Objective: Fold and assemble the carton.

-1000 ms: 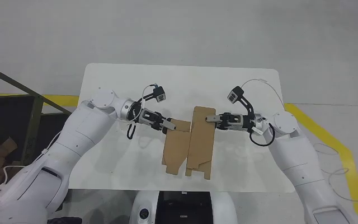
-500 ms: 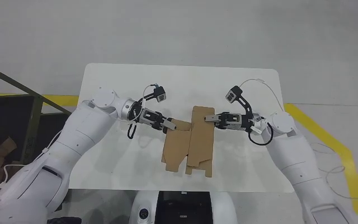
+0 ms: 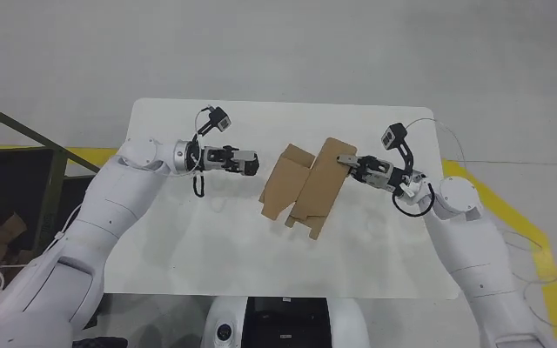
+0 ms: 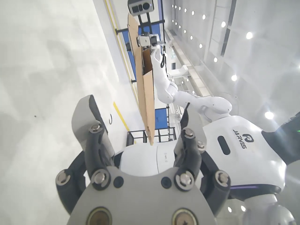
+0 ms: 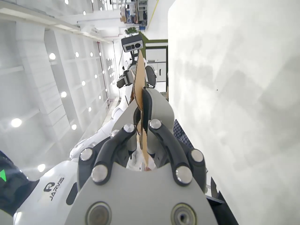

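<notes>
L end effector [image 4: 137, 108] agape, R [image 5: 142, 99] clamped

The right gripper [image 3: 341, 160] clamps the carton [image 3: 306, 184] (brown, askew); left gripper [image 3: 253, 163] sits apart.

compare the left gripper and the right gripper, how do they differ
The left gripper is open and empty; the right gripper is shut on the carton's edge. The left gripper stands apart from the carton; the right gripper touches it. Both point inward toward the carton over the table.

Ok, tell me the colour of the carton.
The carton is plain cardboard brown, seen best in the top view.
</notes>
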Motion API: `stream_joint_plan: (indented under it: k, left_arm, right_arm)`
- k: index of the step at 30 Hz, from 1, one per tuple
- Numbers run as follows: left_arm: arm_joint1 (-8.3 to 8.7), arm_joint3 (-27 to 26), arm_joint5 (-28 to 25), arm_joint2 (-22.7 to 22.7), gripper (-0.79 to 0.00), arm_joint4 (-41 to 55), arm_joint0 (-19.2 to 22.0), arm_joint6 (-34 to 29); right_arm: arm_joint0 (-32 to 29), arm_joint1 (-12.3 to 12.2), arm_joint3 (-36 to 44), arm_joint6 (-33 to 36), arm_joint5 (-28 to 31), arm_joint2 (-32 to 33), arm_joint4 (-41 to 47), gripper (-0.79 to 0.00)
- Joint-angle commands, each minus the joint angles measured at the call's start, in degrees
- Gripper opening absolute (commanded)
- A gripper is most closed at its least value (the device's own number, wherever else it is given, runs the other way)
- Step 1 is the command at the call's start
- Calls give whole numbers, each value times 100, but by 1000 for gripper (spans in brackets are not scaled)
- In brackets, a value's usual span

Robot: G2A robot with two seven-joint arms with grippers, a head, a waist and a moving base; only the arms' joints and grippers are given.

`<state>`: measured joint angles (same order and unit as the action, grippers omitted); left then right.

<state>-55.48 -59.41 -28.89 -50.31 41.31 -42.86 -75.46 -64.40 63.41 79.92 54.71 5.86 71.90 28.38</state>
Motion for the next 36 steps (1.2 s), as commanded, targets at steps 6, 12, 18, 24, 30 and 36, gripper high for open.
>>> stream_joint_plan:
  k: [6, 12, 18, 24, 30, 36]
  left_arm:
    - [108, 200, -435, -245, 0, -130, -185, 442]
    - [109, 240, -628, -381, 0, 44, -342, 635]
    - [92, -147, -630, -449, 0, 278, -646, 637]
    - [35, -445, -533, -383, 0, 289, -888, 705]
    - [-44, -627, -508, -318, 0, 153, -923, 885]
    - [-129, -675, -410, -270, -486, 177, -882, 935]
  right_arm:
    - [-976, -53, 1583, -1651, -680, 413, -233, -785]
    - [-1779, -45, 2562, -2849, -952, 499, -552, -785]
    - [-2204, 9, 2900, -3605, -876, 358, -637, -785]
    - [-2265, 67, 2928, -4075, -758, 198, -806, -785]
    - [-2289, 111, 2917, -4253, -712, 68, -894, -785]
    - [-2331, 140, 2917, -4422, -671, 59, -1025, -785]
